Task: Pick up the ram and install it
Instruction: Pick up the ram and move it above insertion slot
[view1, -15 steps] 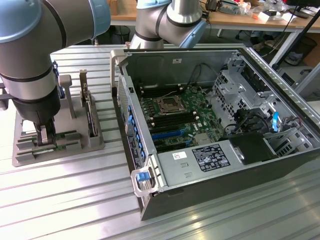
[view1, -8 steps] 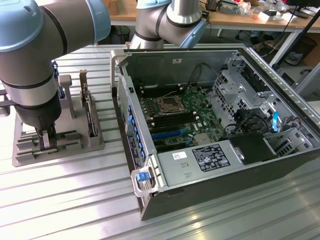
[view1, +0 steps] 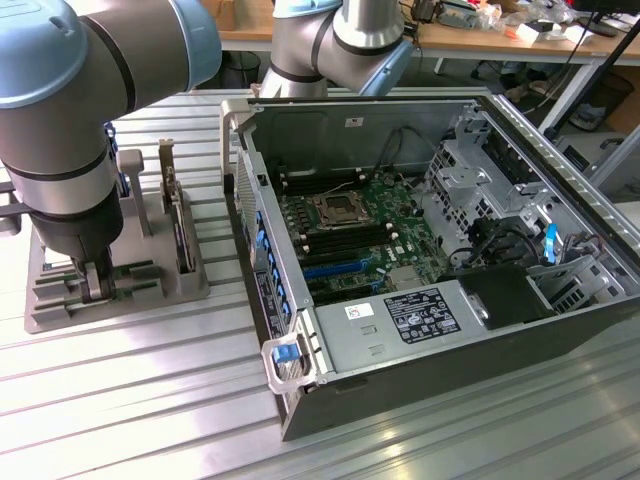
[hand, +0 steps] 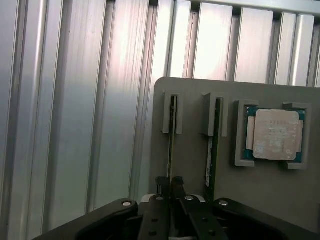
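Two rams stand on edge in slots of a grey holder (hand: 190, 150), which lies on the ribbed metal table at the exterior view's left (view1: 60, 300). My gripper (hand: 170, 186) is down over the holder, and its two black fingers are closing on the thin top edge of one ram (hand: 172, 127). The second ram (hand: 212, 145) stands free in the neighbouring slot, also seen upright beside my arm (view1: 183, 232). In the exterior view my gripper (view1: 95, 283) reaches into the holder and hides only the middle of the ram between its fingers.
A square silver processor chip (hand: 277, 135) lies in the holder's far pocket. The open computer case (view1: 262, 300) sits at the exterior view's right, with the motherboard's dark memory slots (view1: 345, 235) beside the processor socket (view1: 335, 208). A desk with clutter (view1: 500, 30) stands behind.
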